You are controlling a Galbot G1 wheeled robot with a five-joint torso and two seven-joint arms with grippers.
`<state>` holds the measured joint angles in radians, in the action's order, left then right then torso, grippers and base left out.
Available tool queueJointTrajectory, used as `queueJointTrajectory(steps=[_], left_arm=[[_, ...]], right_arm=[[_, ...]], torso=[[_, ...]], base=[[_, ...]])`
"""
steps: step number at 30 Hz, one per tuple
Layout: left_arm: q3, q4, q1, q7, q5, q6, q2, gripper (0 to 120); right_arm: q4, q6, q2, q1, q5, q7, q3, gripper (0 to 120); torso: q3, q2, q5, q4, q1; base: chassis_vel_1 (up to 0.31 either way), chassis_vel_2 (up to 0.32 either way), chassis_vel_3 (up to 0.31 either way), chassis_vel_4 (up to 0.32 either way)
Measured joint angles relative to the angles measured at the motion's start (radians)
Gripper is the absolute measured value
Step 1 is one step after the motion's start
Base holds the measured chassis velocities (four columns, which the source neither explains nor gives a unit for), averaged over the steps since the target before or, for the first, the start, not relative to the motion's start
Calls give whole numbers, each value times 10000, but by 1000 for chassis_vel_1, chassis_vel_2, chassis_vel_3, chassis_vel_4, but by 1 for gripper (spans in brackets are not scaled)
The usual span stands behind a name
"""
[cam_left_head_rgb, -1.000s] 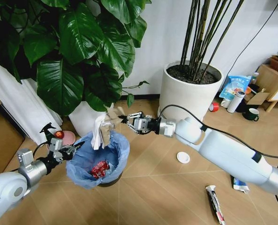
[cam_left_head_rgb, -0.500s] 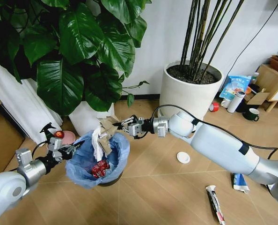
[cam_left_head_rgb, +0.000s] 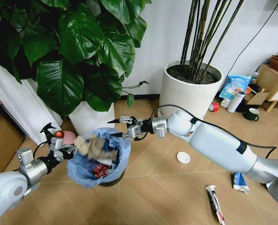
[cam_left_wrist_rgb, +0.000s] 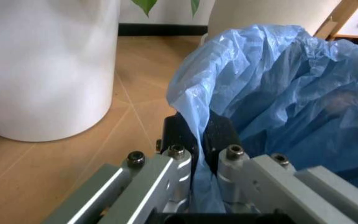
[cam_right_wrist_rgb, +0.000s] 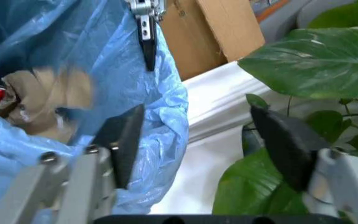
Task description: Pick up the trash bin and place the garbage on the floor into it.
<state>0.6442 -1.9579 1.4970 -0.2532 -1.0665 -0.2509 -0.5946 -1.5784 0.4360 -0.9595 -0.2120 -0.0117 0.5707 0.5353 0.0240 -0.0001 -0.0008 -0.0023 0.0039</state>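
Blue-lined trash bin (cam_left_head_rgb: 98,161) holds red can (cam_left_head_rgb: 99,170), brown-white paper (cam_left_head_rgb: 96,148); white disc (cam_left_head_rgb: 183,157) on floor (cam_left_head_rgb: 167,187).

crumpled paper (cam_left_head_rgb: 96,146) in trash bin (cam_left_head_rgb: 114,161)

Big leaves (cam_left_head_rgb: 78,51) overhang the trash bin (cam_left_head_rgb: 99,161); floor (cam_left_head_rgb: 162,192) alongside lies open.

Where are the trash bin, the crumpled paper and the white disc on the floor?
trash bin (cam_left_head_rgb: 118,161): head view, blue bag liner at its rim.
crumpled paper (cam_left_head_rgb: 96,146): head view, brown-white wad inside the bin's mouth.
white disc (cam_left_head_rgb: 183,157): head view, centre of the disc on the floor.
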Motion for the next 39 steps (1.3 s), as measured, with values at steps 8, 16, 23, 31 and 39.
queueJointTrajectory(steps=[8,16,23,31,39], left_arm=[[100,-52,60,5,2,1,-74,0],[238,-129,41,-73,237,21,-387,0],[521,-327,216,-30,263,19,-405,0],[1080,-521,582,-28,308,16,-536,0],[1598,-624,1034,24,400,22,-547,0]], right_arm=[[-506,-1302,650,-824,1271,-1239,-546,97],[-985,-3810,1766,-3607,4631,-4569,-2591,100],[-1802,-5586,2219,-6571,6289,-7928,-4567,100],[-2718,-6211,2510,-9267,7104,-9442,-6120,100],[-3115,-6806,2111,-12246,7313,-10860,-7885,100]], torso=[[0,0,1,3,0],[-2,1,3,-7,-1],[-1,0,5,1,-1],[-2,1,4,0,-1],[-2,1,1,1,-2]], base=[[0,0,0,0],[0,0,0,0],[0,0,0,0],[0,0,0,0],[0,0,0,0]])
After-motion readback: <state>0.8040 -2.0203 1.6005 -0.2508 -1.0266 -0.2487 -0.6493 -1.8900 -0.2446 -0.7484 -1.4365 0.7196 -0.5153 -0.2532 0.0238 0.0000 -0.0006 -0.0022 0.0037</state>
